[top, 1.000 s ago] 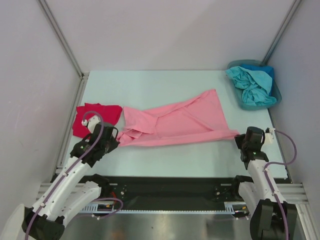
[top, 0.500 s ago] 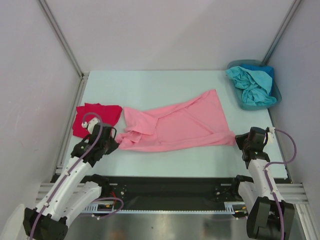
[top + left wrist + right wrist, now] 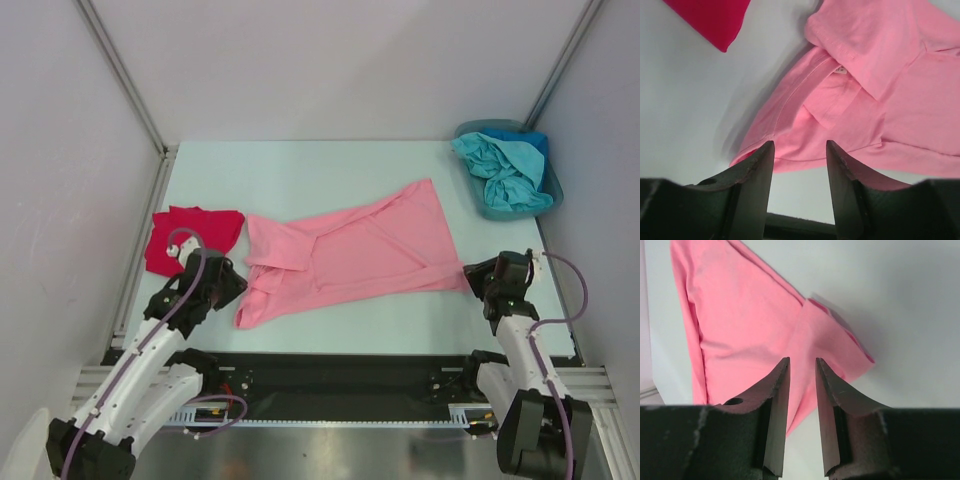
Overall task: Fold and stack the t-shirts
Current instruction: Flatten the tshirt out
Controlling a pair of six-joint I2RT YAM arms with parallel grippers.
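A light pink t-shirt [image 3: 350, 250] lies spread and partly folded across the middle of the table. A bright red t-shirt [image 3: 190, 235] sits folded at the left. My left gripper [image 3: 228, 285] hovers open just off the pink shirt's near left corner, and the left wrist view shows its gripper [image 3: 799, 146] empty above the pink hem [image 3: 805, 162], with the red shirt [image 3: 710, 17] beyond. My right gripper [image 3: 470, 272] is at the shirt's right corner. In the right wrist view the gripper [image 3: 802, 361] has its jaws a narrow gap apart over the pink cloth [image 3: 740, 315], not pinching it.
A teal bin [image 3: 552, 195] at the back right holds crumpled teal and blue t-shirts [image 3: 505, 170]. Enclosure walls and metal posts close in the left, right and back. The table's near edge meets a black rail [image 3: 340, 375] by the arm bases.
Both grippers opened and let go of the pink shirt's near edge. The shirt settled flat, its right tip drawing back and its left corner dropping toward the front.
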